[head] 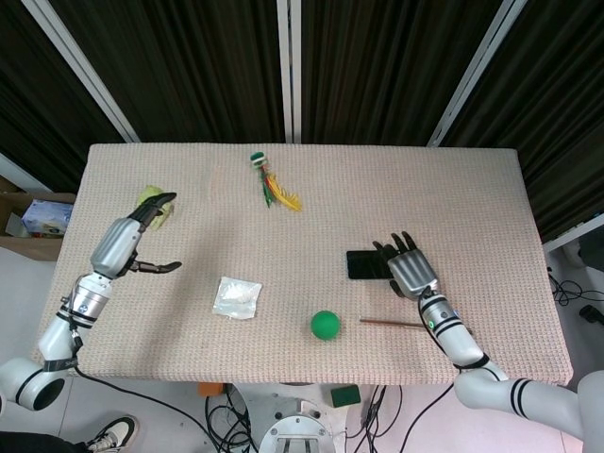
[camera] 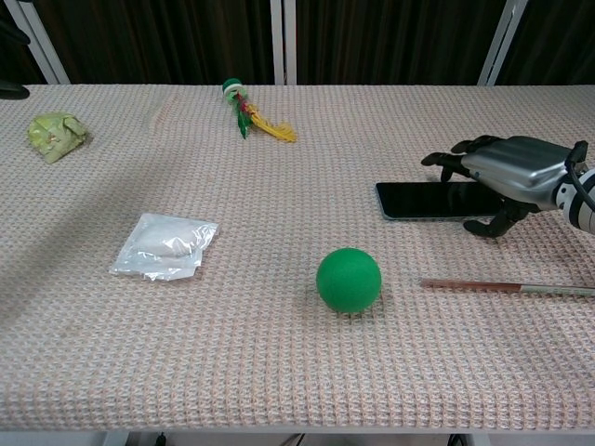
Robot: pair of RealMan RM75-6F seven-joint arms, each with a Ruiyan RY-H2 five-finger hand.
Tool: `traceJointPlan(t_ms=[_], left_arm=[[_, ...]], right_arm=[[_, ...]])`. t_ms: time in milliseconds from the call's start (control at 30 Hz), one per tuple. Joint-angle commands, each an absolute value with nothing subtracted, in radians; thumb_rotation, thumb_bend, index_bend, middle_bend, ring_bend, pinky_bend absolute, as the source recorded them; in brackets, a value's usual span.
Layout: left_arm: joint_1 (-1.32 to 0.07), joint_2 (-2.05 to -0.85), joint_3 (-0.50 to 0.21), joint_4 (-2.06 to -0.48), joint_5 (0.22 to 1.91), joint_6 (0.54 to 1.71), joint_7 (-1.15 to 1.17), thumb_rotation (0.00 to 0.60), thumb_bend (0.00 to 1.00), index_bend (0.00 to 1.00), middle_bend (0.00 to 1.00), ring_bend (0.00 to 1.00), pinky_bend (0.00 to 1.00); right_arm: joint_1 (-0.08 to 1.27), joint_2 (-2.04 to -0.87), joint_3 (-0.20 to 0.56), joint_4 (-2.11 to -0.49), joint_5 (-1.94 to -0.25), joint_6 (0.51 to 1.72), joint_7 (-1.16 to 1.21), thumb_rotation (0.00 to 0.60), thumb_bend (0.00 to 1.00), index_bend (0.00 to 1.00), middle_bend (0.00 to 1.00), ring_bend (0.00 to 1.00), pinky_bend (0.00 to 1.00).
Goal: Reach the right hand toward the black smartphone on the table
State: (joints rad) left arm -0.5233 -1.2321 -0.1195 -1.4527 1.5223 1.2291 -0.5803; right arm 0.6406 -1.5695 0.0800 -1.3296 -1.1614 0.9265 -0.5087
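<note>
The black smartphone [head: 362, 264] [camera: 426, 199] lies flat on the woven cloth, right of the table's middle. My right hand [head: 408, 267] [camera: 502, 171] hovers over the phone's right end, palm down with fingers spread and holding nothing. In the chest view its thumb hangs in front of the phone's near right corner; whether it touches is unclear. My left hand [head: 135, 238] is at the table's far left, fingers apart and empty, next to a crumpled yellow-green object [head: 151, 200] [camera: 54, 135].
A green ball [head: 326, 325] [camera: 349, 279] and a thin brown stick [head: 394, 324] [camera: 507, 287] lie near the front edge. A white plastic packet [head: 237, 297] [camera: 165, 246] sits left of the ball. A feathered shuttlecock toy [head: 270, 184] [camera: 252, 114] lies at the back.
</note>
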Motion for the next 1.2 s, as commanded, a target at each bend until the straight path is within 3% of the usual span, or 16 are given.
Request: traceJointPlan(t_ms=[33, 233, 500, 667, 1200], left_arm=[[-0.524, -1.234, -0.120, -1.452, 1.522, 1.229, -0.581, 0.600, 0.01, 0.08, 0.09, 0.08, 0.24], [-0.527, -1.239, -0.119, -1.443, 1.523, 1.226, -0.590, 0.600, 0.01, 0.08, 0.09, 0.08, 0.24], [-0.530, -1.252, -0.113, -1.421, 1.528, 1.220, -0.614, 0.600, 0.01, 0.08, 0.09, 0.08, 0.24], [-0.534, -1.257, -0.111, -1.411, 1.530, 1.215, -0.624, 0.600, 0.02, 0.08, 0.09, 0.08, 0.24], [-0.547, -1.275, -0.108, -1.380, 1.529, 1.198, -0.649, 0.600, 0.02, 0.08, 0.09, 0.08, 0.24]], right_arm=[[0.644, -1.573, 0.081, -1.325, -1.162, 0.925, -0.507, 0.600, 0.38, 0.00, 0.24, 0.00, 0.00], [0.646, -1.589, 0.086, -1.304, -1.170, 0.938, -0.501, 0.600, 0.42, 0.07, 0.29, 0.00, 0.00], [0.647, -1.616, 0.097, -1.256, -1.222, 0.975, -0.445, 0.600, 0.55, 0.28, 0.37, 0.00, 0.00], [0.653, -1.619, 0.102, -1.236, -1.231, 0.972, -0.439, 0.600, 0.61, 0.33, 0.39, 0.00, 0.00], [0.690, -1.622, 0.151, -1.197, -1.217, 0.937, -0.393, 0.600, 0.66, 0.46, 0.45, 0.08, 0.00]])
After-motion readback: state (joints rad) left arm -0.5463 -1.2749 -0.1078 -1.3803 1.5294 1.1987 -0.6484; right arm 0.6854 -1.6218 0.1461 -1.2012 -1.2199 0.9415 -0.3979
